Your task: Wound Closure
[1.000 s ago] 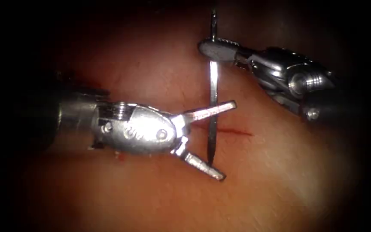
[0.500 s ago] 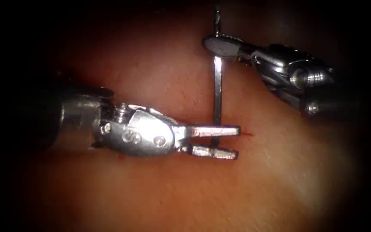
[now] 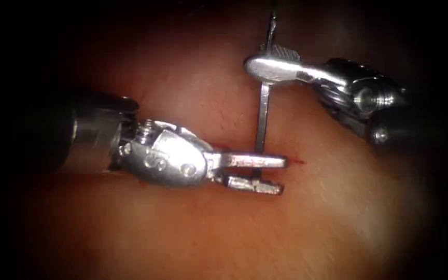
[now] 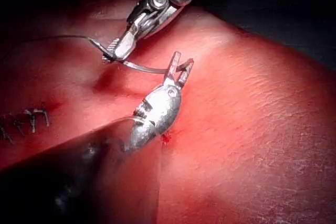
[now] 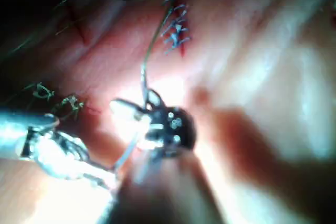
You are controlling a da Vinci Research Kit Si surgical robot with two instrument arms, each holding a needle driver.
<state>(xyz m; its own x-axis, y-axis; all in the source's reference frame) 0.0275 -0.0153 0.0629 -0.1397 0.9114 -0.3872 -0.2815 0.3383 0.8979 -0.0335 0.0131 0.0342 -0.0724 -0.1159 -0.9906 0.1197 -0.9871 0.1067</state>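
My left tool [image 3: 283, 175] comes in from the left and is shut on the curved needle [image 3: 262, 111] near its pointed end, just above the tissue [image 3: 338, 218]. The needle stands free of the tissue and runs up to my right tool [image 3: 257, 59], whose jaws stand parted around its rear part. A short red cut [image 3: 297, 162] shows just right of the left jaws' tips. In the left wrist view the left tool [image 4: 182, 61] grips the needle [image 4: 144, 67], the right tool [image 4: 111, 55] sits at its other end, and thread [image 4: 52, 38] trails away from there.
A row of earlier stitches [image 4: 26, 120] with cut thread ends lies on the tissue; they also appear as stitches [image 5: 176, 24] in the right wrist view. A small red spot [image 4: 166, 139] marks the tissue under the left tool.
The left jaws closed from wide open onto the needle near its point. The right jaws, shut on the needle's rear part before, have now parted. The needle tilted slightly.
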